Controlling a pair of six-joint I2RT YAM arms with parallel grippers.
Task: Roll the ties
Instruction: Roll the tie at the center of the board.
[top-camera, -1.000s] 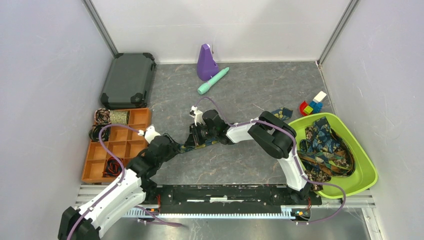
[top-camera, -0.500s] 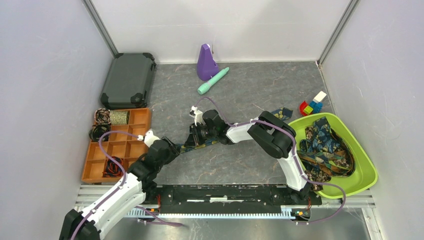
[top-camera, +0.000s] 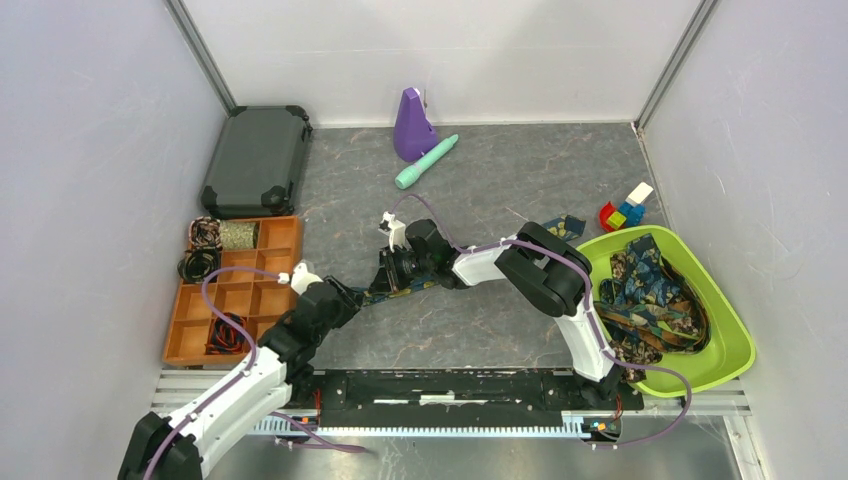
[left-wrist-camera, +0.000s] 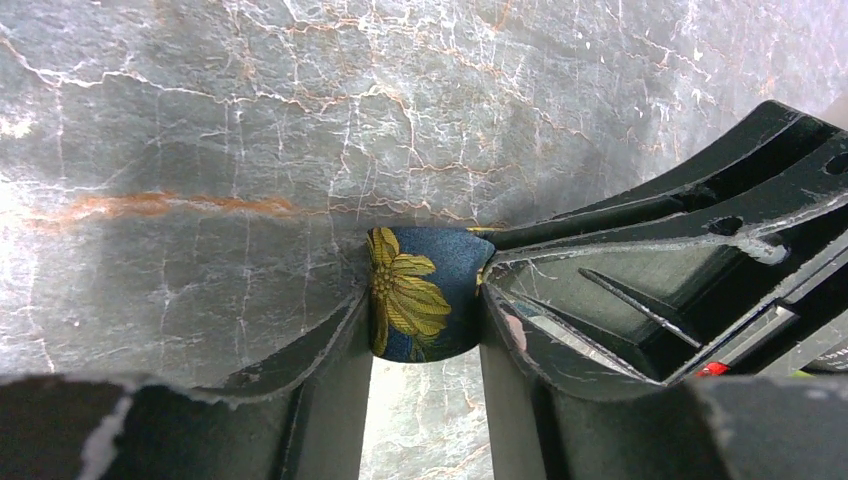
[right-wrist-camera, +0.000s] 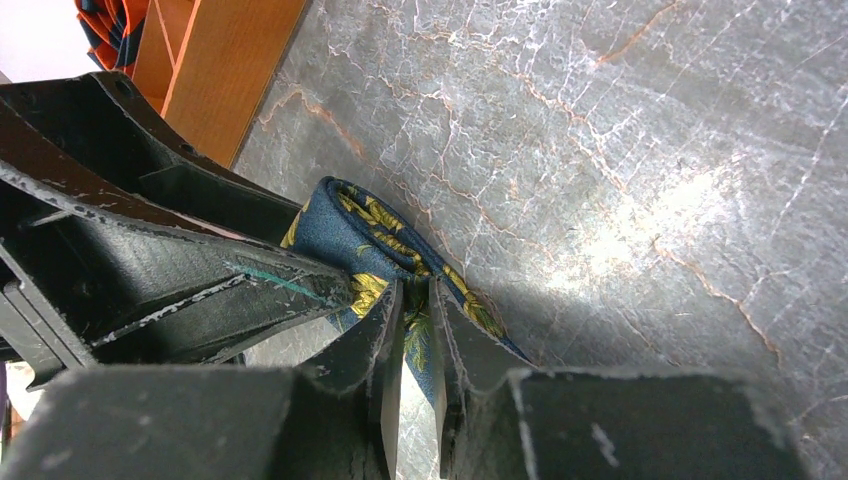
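The tie (left-wrist-camera: 425, 295), mid-tabletop (top-camera: 480, 190) just right of the orange tray (top-camera: 272, 297), is now gripped at its curled end by my just-narrowed left fingers (left-wrist-camera: 325, 360) while my right fingers (right-wrist-camera: 380, 345) pinch it, so rolling can proceed.

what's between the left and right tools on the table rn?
A short stretch of the navy floral tie, running from the left tool to the right tool, each pinching it. The top view shows this.
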